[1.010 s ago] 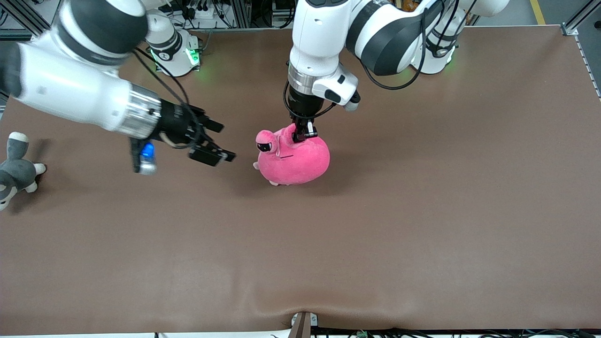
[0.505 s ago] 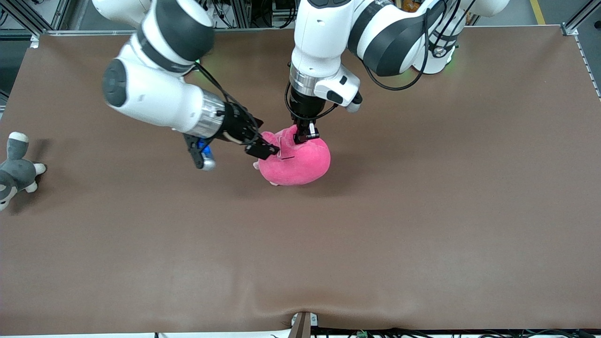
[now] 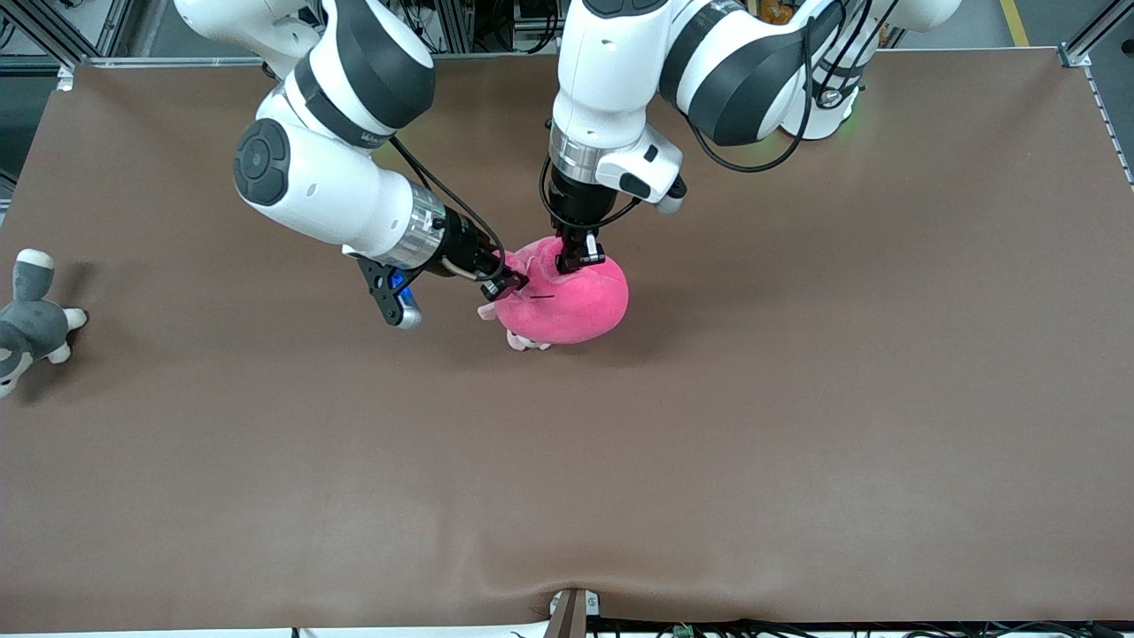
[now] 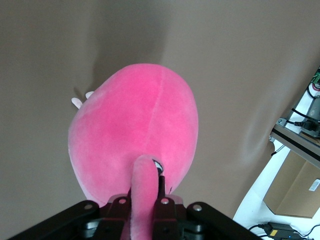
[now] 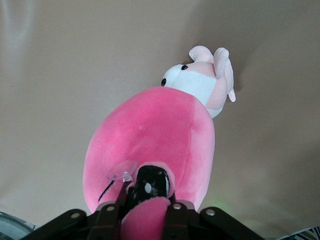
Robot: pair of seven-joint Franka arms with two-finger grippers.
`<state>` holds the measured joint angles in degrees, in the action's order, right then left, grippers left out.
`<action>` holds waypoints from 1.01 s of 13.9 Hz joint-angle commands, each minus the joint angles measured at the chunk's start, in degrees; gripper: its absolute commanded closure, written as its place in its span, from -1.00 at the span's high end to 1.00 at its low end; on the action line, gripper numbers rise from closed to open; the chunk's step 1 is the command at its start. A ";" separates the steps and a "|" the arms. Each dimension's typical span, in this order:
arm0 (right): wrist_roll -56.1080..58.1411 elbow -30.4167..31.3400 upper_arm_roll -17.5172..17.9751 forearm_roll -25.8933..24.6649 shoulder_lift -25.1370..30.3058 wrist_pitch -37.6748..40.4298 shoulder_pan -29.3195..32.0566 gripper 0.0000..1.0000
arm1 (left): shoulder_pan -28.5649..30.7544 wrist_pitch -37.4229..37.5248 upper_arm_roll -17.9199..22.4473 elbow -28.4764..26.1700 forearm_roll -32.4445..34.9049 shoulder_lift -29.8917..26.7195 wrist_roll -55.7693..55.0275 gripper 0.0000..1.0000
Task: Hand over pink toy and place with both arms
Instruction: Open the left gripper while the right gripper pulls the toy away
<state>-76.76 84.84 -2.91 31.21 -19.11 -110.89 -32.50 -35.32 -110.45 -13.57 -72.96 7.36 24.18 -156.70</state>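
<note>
The pink toy (image 3: 571, 306) is a round hot-pink plush at the table's middle. My left gripper (image 3: 576, 259) comes down from above and is shut on a pink ear on the toy's top. In the left wrist view that ear stands pinched between the fingers of the gripper (image 4: 145, 185), above the round body (image 4: 135, 120). My right gripper (image 3: 509, 285) reaches in from the right arm's end and is closing on the toy's head. The right wrist view shows the dark eye patch and a pink flap in the gripper (image 5: 147, 187), with the body (image 5: 150, 130) past them.
A small pale pink-and-white plush face with ears (image 5: 200, 80) sticks out from under the pink toy. A grey-and-white plush animal (image 3: 31, 323) lies at the right arm's end of the brown table (image 3: 797, 425).
My right arm has swung in from the right arm's end and is closing its open gripper on the toy's head. My left gripper has kept its hold; the toy shifted slightly.
</note>
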 commanded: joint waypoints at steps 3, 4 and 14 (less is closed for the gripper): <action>-0.76 -1.52 -0.17 -0.27 -0.31 0.85 0.60 -1.00 | -0.28 0.59 0.04 1.42 1.34 0.17 -4.58 -1.00; -0.67 -2.57 -0.08 -0.27 -0.31 0.85 1.21 -1.00 | -0.28 0.67 0.04 1.42 1.34 0.17 -4.57 -1.00; 2.30 -6.00 -0.17 1.14 0.04 12.26 13.06 -1.00 | 1.21 0.59 0.74 1.42 1.43 -0.09 -4.14 1.00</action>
<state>-75.93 80.23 -3.65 31.75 -19.09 -101.48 -21.81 -34.75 -110.86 -12.74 -72.43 7.37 24.18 -156.70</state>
